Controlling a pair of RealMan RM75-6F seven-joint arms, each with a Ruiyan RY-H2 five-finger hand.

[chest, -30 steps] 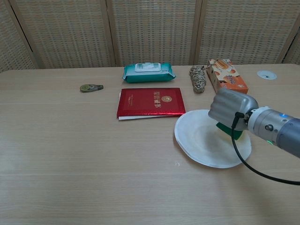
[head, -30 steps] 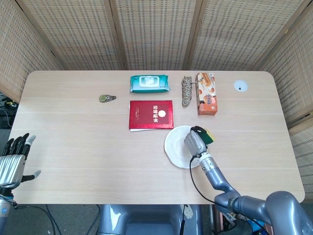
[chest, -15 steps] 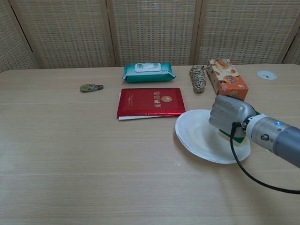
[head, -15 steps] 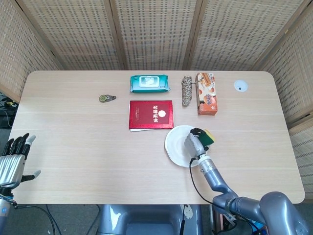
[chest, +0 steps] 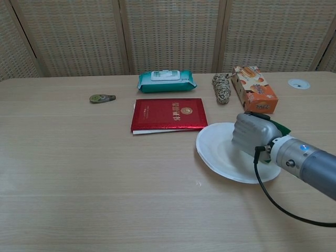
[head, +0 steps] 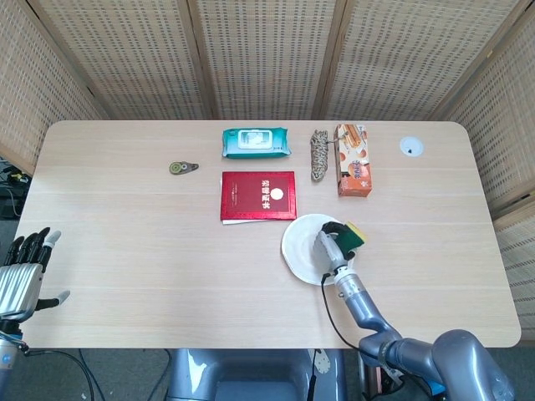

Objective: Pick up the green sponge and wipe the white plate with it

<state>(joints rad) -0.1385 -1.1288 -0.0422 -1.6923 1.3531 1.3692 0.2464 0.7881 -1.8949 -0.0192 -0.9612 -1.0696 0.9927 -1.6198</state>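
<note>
The white plate (head: 299, 248) (chest: 218, 152) lies just right of the table's middle, below the red booklet. My right hand (head: 329, 249) (chest: 252, 137) rests over the plate's right side and grips the green sponge (head: 349, 236) (chest: 278, 128), whose yellow-topped edge peeks out behind the fingers at the plate's right rim. The sponge seems pressed down on the plate. My left hand (head: 23, 271) hangs past the table's front left edge, fingers spread and holding nothing; the chest view does not show it.
A red booklet (head: 258, 195) lies just behind the plate. Along the back stand a teal wipes pack (head: 255, 143), a coil of rope (head: 318, 154) and an orange box (head: 352, 159). A small tape measure (head: 180, 168) sits to the left, a grommet (head: 410, 147) at the far right.
My right hand with the sponge has slid slightly across the plate's right part and sunk lower; the plate has shifted a little. The left hand has not moved.
</note>
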